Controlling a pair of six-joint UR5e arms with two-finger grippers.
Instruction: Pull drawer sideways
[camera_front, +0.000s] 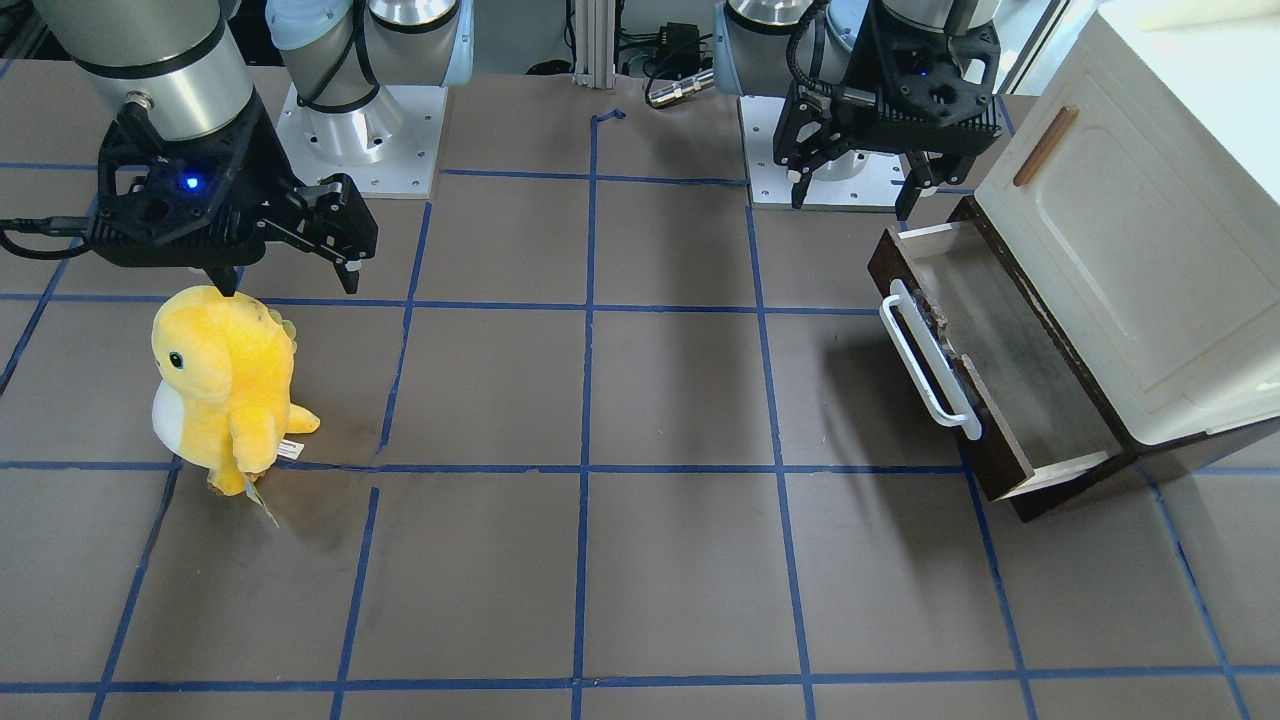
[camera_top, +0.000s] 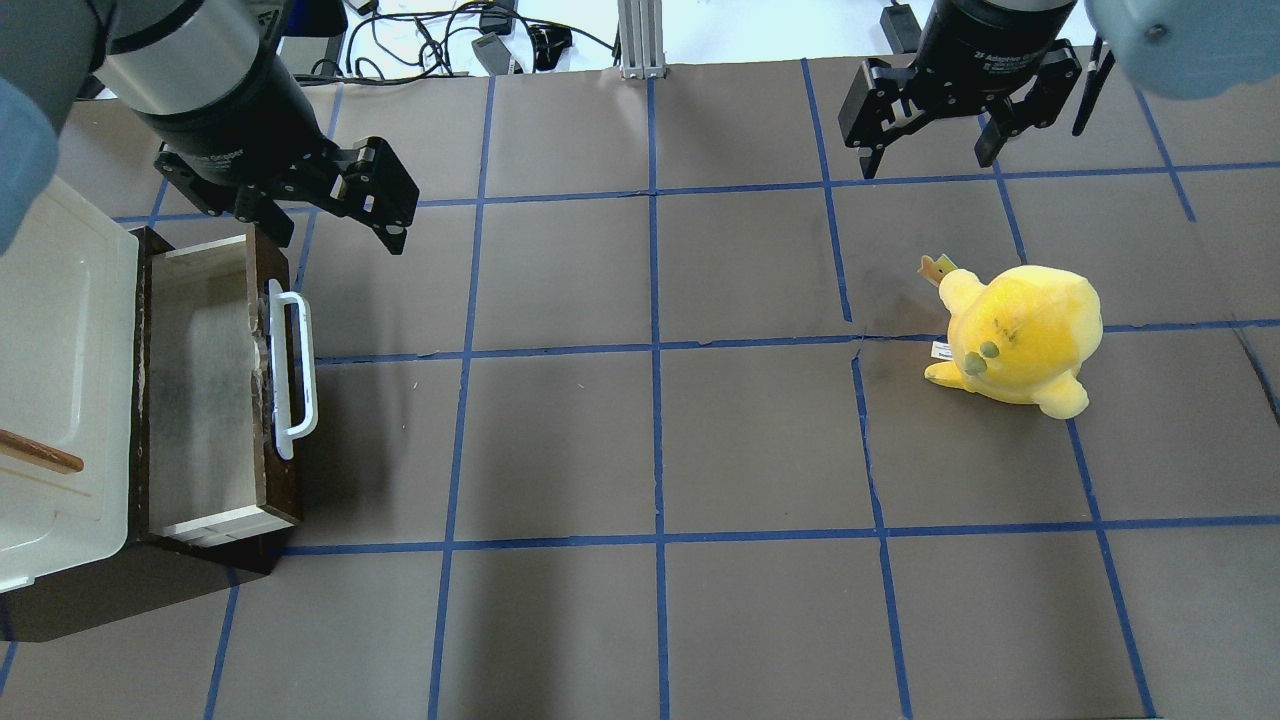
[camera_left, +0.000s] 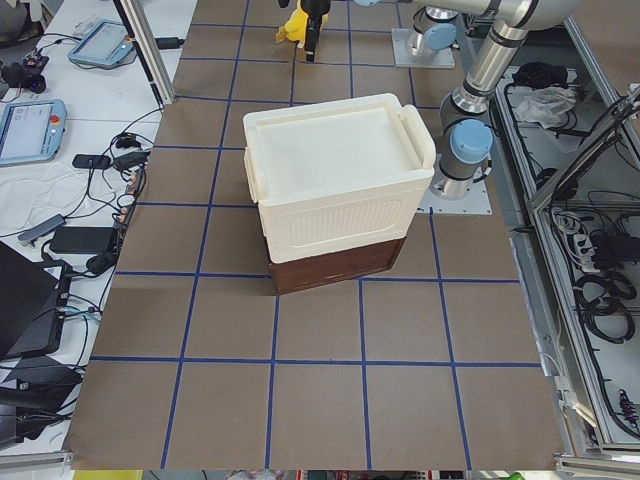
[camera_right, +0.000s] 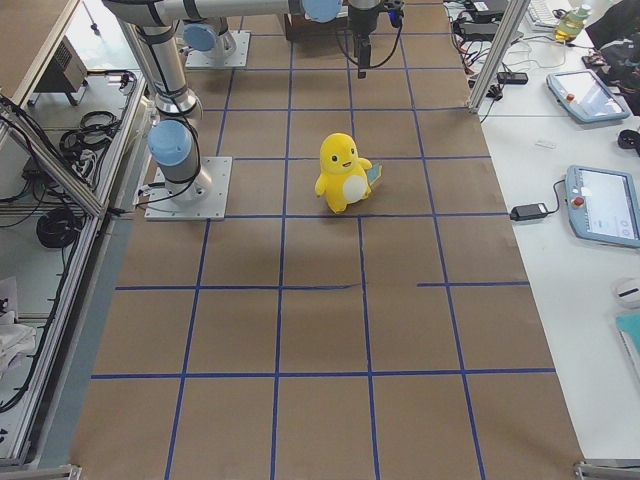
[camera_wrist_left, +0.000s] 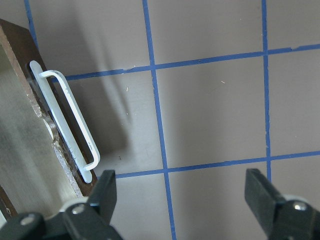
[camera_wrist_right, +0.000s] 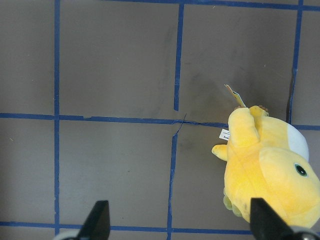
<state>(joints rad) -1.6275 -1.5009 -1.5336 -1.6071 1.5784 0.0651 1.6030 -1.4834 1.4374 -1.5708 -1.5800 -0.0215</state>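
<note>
Two wide, empty: left end effector (camera_wrist_left: 180, 179), right end effector (camera_wrist_right: 180, 205).
Drawer (camera_top: 195, 400) at left edge of bench (camera_top: 650, 450) stands out, handle (camera_top: 297, 375) ungripped; pull judged done.

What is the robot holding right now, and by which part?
Nothing. The left gripper is open beside the white handle of the drawer, not gripping it; the right gripper is open and empty near the yellow plush toy.
</note>
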